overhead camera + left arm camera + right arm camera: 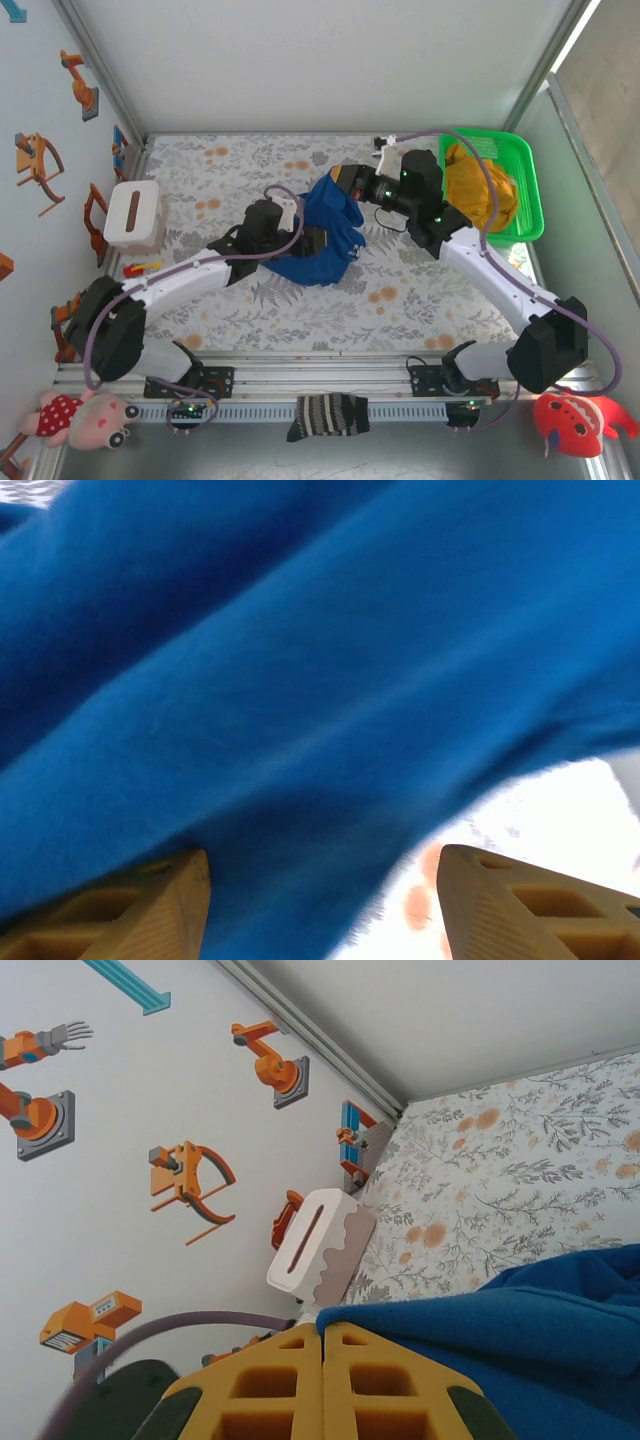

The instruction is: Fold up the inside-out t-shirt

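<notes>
White-and-black arms point(180, 280), purple cables point(92, 350), ribbed yellow tool fingers point(150, 910)

The table point(240, 170) is covered with a pale grey cloth printed with leafy sprigs and orange blossoms. The cloth runs from the back edge to a slotted aluminium rail point(330, 365) along the near edge. Behind the back edge rises a plain white wall point(320, 60). Along the left edge stands a pale wall point(40, 90) dotted with orange and blue cartoon stickers point(38, 165) of robot arms and grippers. Silver metal posts point(100, 65) slant up from the back corners. A translucent panel point(590, 200) closes the right edge, and above it a bright strip of light point(578, 35) shows. The lighting is soft and even, with faint shadows.
</notes>
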### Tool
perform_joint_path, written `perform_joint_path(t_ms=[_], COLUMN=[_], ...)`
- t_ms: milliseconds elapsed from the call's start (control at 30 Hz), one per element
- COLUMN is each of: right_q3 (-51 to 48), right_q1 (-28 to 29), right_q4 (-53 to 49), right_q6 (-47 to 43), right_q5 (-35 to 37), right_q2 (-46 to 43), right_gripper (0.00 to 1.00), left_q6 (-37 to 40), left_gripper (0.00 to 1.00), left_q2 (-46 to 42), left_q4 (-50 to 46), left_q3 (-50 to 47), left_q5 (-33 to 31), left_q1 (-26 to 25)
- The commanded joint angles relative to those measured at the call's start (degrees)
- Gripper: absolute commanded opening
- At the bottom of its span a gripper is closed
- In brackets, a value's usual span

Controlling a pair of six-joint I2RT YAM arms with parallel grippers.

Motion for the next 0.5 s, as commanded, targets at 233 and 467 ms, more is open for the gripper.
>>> perform_joint_path(t_ms=[233,467], right_q3=[6.4,0.1], right_q1=[-2.6,-2.5], right_q4=[-5.1,1.6], right_q6=[-0.5,3.4], right_q5=[3.3,3.5], right_q2=[-9.1,-7.4], right_gripper=[0.00,0.00], left_q6=[10.0,14.6], left_gripper=[0.00,0.28], left_q2=[6.6,9.0], left_q4=[-6.9,-15.3], left_q3=[12.9,22.9], left_q5=[3.8,19.4], left_q1=[13.5,20.3])
